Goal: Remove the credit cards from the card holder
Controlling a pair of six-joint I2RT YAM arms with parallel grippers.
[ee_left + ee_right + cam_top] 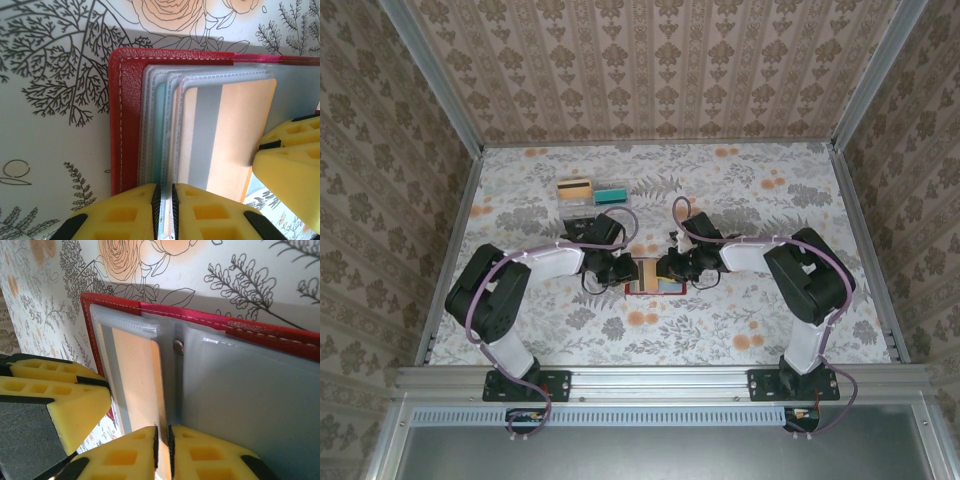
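Left gripper [164,194]: closed on the clear sleeves [152,125] of the card holder [655,288]. The holder lies open mid-way across the table [770,200], long axis left to right, with room all round and the walls [380,150] well apart. Right gripper [162,434]: pinching the tan card [135,380] by its edge.

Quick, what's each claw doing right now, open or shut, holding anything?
Left gripper: closed, pinching the card holder by its clear sleeves.
Right gripper: closed on the edge of the tan card.
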